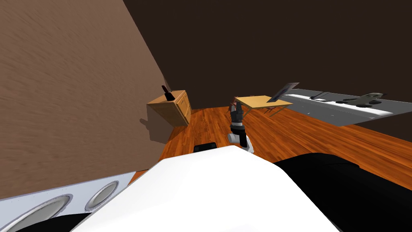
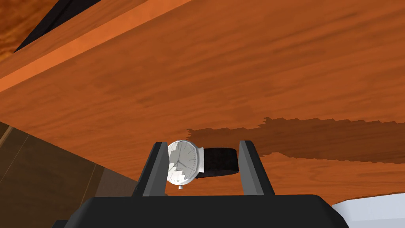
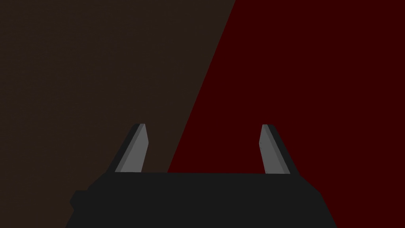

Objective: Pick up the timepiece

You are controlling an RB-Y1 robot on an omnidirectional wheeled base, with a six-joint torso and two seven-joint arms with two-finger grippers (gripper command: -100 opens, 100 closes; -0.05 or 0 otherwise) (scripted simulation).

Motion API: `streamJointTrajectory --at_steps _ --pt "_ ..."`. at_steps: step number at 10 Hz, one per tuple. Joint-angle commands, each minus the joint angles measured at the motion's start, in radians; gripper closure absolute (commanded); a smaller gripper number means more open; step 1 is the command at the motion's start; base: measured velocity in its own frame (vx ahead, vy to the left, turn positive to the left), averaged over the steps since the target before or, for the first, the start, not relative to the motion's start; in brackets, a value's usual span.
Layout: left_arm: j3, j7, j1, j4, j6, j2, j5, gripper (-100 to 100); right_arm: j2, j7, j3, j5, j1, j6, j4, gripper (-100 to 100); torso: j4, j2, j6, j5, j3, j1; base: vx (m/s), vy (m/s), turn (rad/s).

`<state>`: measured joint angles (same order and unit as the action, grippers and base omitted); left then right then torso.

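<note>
- In the head view, your right arm reaches forward over the orange-brown plank floor (image 1: 314, 137). The right gripper (image 1: 236, 108) at its end is in front of a light wooden table (image 1: 259, 101).
- A grey flat panel (image 1: 285, 91) leans up at that table's far right corner, and a long grey-white counter (image 1: 338, 106) runs behind it.
- Against the brown wall (image 1: 72, 88) stands a light wooden cabinet with drawers (image 1: 177, 108). A small dark upright object (image 1: 167, 95) sits on its top near the drawer-side edge.
- In the left wrist view, your left gripper (image 2: 203, 144) is clamped across the round silver wristwatch with a white dial and black strap (image 2: 182, 163). One finger (image 2: 156, 170) presses the edge of the case and the other meets the end of the strap.
- The watch sits low between the fingers, close to the gripper's dark body. Its dial faces the camera and shows slim hands and thin hour marks, and a small crown points toward the body.
- Behind the watch lies orange-brown wood crossed by a jagged dark shadow (image 2: 324, 138), with a dark brown panelled surface (image 2: 39, 178) off to one side.
- In the right wrist view, your right gripper's fingers (image 3: 134, 150) stand wide, about a third of the width apart.
</note>
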<state>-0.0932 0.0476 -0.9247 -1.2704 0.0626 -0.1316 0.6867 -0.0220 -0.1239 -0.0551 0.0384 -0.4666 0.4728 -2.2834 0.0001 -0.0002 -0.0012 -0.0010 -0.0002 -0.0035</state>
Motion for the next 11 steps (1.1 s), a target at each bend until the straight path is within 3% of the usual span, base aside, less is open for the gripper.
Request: streamJointTrajectory --at_steps 1,3,4,5,9,10,11 --pt "0.000 0.000 0.000 0.000 0.000 0.000 0.000 100 0.000 0.000 0.000 0.000 0.000 0.000 0.000 0 0.000 0.000 0.000 0.000 0.000 0.000 0.000 0.000 0.000" --pt "0.000 0.000 0.000 0.000 -0.001 0.000 0.000 100 0.000 0.000 0.000 0.000 0.000 0.000 0.000 0 0.000 0.000 -0.001 0.000 0.000 0.000 0.000 0.000 0.000" --pt "0.000 -0.001 0.001 0.000 -0.001 0.000 0.000 0 0.000 0.000 0.000 0.000 0.000 0.000 0.000 0 0.000 0.000 -0.001 0.000 0.000 0.000 0.000 0.000 0.000" --pt "0.012 0.009 -0.030 -0.033 0.005 -0.003 0.002 100 0.000 0.000 0.000 0.000 0.000 0.000 0.000 0 0.000 0.000 -0.001 0.000 0.000 0.000 0.020 0.000 0.016" --pt "0.027 0.029 -0.117 -0.115 0.002 0.006 0.030 100 0.000 0.000 0.000 0.000 0.000 0.000 0.000 0 -0.001 -0.002 -0.001 0.000 -0.002 0.000 0.037 0.002 0.013" --pt "0.022 0.025 -0.104 -0.099 -0.001 0.005 0.026 100 0.000 0.000 0.000 0.000 0.000 0.000 0.000 0 -0.001 -0.003 -0.001 0.000 -0.002 0.000 0.016 0.001 0.005" --pt "0.022 0.026 -0.106 -0.101 -0.002 0.006 0.027 0 0.000 0.000 0.000 0.000 0.000 0.000 0.000 0 -0.001 -0.002 -0.001 0.000 -0.001 0.000 0.000 0.000 0.000"
